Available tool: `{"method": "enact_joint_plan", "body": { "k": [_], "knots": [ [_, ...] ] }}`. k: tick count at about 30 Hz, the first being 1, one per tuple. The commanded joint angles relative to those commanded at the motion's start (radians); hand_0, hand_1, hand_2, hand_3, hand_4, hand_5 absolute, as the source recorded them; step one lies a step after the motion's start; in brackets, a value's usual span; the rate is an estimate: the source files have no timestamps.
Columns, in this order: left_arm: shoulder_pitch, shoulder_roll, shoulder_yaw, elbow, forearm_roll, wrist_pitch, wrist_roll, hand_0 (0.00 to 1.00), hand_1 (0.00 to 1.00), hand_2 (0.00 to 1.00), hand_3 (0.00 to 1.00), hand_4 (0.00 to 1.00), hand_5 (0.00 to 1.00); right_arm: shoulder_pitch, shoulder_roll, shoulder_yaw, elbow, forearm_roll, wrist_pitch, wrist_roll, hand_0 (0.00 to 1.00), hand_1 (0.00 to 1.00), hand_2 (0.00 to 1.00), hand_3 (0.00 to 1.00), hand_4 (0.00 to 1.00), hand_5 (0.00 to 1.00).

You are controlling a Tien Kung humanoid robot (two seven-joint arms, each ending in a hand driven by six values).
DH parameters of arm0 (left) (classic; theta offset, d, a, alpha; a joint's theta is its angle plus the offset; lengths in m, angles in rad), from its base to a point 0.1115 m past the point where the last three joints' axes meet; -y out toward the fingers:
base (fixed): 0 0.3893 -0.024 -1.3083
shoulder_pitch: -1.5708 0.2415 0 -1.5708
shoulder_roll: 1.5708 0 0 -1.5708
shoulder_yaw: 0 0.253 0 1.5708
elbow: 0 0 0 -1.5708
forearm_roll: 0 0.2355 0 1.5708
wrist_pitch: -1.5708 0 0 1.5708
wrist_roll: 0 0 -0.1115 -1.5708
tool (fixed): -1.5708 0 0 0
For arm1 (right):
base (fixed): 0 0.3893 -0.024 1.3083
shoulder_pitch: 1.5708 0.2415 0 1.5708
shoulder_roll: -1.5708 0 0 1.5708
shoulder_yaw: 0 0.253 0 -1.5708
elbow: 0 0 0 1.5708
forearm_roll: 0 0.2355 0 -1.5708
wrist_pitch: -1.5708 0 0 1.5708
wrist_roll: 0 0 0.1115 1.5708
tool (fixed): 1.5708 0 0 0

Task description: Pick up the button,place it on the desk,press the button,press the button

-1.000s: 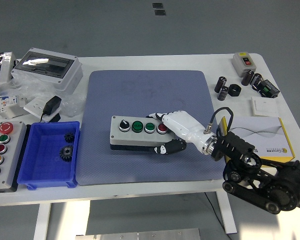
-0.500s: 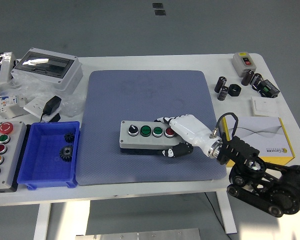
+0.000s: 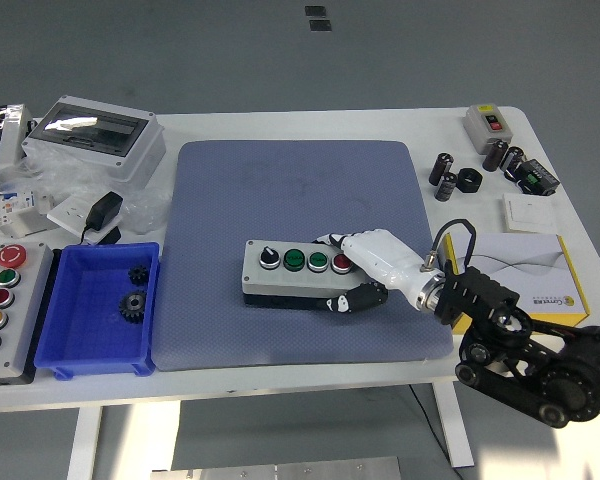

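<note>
The button box [image 3: 298, 272], a rigid grey housing with a black selector, two green caps and a red one, is seen lying flat on the blue mat [image 3: 300, 200] in the middle of the desk [image 3: 440, 128]. Its right end is clasped by the right hand [image 3: 365, 268], fingers over the top by the red cap, thumb under the front edge. It is judged stiff, smooth-sided and moderately light; the short ends look the surest hold.

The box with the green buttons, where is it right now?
In the head view, the button box sits on the grey mat, near its middle, with the right hand gripping its right end. The blue bin lies to its left.
</note>
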Motion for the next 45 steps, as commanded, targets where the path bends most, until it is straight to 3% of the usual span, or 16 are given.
{"method": "enact_joint_plan", "body": {
  "k": [1, 12, 13, 18, 19, 24, 25, 39, 45],
  "knots": [
    [0.0, 0.001, 0.0, 0.0, 0.001, 0.0, 0.0, 0.628, 0.593, 0.528, 0.584, 0.633, 0.153, 0.0, -0.003, 0.004, 0.003, 0.013, 0.006, 0.001, 0.879, 0.792, 0.779, 0.855, 0.419, 0.002],
    [-0.004, 0.007, -0.004, 0.0, 0.011, -0.002, 0.001, 0.627, 0.592, 0.528, 0.584, 0.634, 0.153, 0.003, -0.027, 0.024, 0.031, 0.137, 0.052, 0.01, 0.912, 0.836, 0.841, 0.898, 0.472, 0.002],
    [-0.004, 0.008, -0.004, 0.0, 0.012, -0.002, 0.001, 0.627, 0.592, 0.527, 0.583, 0.634, 0.153, 0.005, -0.028, 0.022, 0.031, 0.141, 0.053, 0.011, 0.923, 0.842, 0.855, 0.907, 0.572, 0.002],
    [-0.006, 0.01, -0.005, 0.0, 0.017, -0.003, 0.001, 0.627, 0.592, 0.527, 0.583, 0.634, 0.153, 0.015, -0.032, 0.015, 0.035, 0.156, 0.058, 0.014, 0.923, 0.842, 0.855, 0.907, 0.572, 0.002],
    [-0.007, 0.011, -0.006, 0.0, 0.019, -0.003, 0.002, 0.627, 0.591, 0.527, 0.584, 0.636, 0.153, 0.017, -0.033, 0.014, 0.037, 0.168, 0.06, 0.014, 0.93, 0.847, 0.857, 0.91, 0.658, 0.088],
    [-0.01, 0.014, -0.008, 0.0, 0.025, -0.004, 0.003, 0.627, 0.591, 0.527, 0.584, 0.636, 0.153, 0.022, -0.041, 0.009, 0.046, 0.242, 0.073, 0.016, 0.93, 0.847, 0.857, 0.91, 0.658, 0.088],
    [-0.01, 0.014, -0.008, 0.0, 0.025, -0.004, 0.003, 0.627, 0.591, 0.527, 0.585, 0.636, 0.15, 0.022, -0.043, 0.01, 0.048, 0.249, 0.072, 0.018, 0.936, 0.852, 0.86, 0.915, 0.702, 0.132],
    [-0.002, 0.005, 0.004, 0.0, 0.006, -0.004, 0.003, 0.625, 0.588, 0.527, 0.585, 0.638, 0.133, -0.003, -0.1, 0.067, 0.124, 0.385, 0.096, 0.086, 0.942, 0.854, 0.862, 0.918, 0.69, 0.105],
    [0.003, 0.003, 0.01, 0.0, -0.008, -0.003, 0.002, 0.625, 0.587, 0.527, 0.585, 0.637, 0.128, -0.053, -0.182, 0.163, 0.236, 0.47, 0.066, 0.103, 0.95, 0.856, 0.862, 0.922, 0.707, 0.117]
  ]
}}
